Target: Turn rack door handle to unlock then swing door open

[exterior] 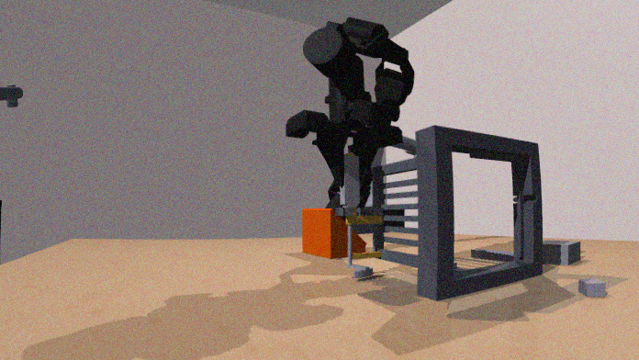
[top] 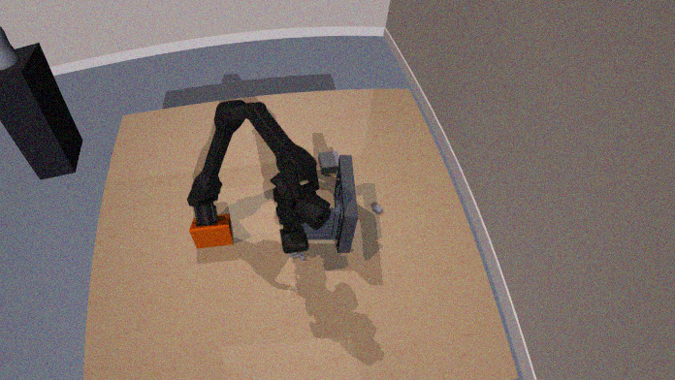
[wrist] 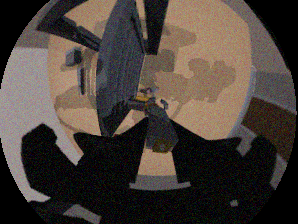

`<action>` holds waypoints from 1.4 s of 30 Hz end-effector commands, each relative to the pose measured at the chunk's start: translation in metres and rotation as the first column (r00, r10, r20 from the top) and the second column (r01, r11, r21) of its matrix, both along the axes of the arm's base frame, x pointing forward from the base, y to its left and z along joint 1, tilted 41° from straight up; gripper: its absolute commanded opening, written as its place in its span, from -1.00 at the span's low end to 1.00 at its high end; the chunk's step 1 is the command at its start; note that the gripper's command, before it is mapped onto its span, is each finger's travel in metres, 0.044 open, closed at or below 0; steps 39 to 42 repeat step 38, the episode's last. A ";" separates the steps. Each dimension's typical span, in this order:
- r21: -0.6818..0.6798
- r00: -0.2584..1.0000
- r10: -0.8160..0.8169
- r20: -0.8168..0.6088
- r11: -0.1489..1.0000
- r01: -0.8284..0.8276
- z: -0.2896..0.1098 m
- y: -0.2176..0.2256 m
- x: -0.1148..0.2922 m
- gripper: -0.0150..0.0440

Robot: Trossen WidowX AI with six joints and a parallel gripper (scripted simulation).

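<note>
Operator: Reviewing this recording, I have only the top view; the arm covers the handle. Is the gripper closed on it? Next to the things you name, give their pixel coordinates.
Observer: Yes. In the exterior view the gripper (exterior: 351, 195) (wrist: 157, 120) is shut on the upright handle (exterior: 352, 179) (wrist: 161, 131).

Operator: And the small grey block past the door frame: raised or on the table?

Observer: The exterior view shows the small grey block (top: 377, 207) (exterior: 592, 288) resting on the table (top: 233, 310) (exterior: 138, 285) (wrist: 215, 107).

Operator: What does the door look like from the side?

Observer: The door (exterior: 400, 208) (wrist: 120, 70) has horizontal slats with gaps between them.
</note>
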State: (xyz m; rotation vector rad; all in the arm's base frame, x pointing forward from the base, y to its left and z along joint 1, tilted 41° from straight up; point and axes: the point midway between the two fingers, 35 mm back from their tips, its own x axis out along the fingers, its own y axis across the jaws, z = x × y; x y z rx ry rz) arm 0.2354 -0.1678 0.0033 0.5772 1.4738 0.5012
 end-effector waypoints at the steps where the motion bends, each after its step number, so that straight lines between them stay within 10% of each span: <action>1: 0.000 1.000 0.013 0.005 1.000 -0.013 0.000 0.001 0.000 -0.06; 8: 0.000 1.000 0.013 0.005 1.000 -0.013 0.000 0.001 0.000 0.50; 42: -0.001 1.000 0.013 0.005 1.000 -0.013 0.026 -0.023 0.000 0.50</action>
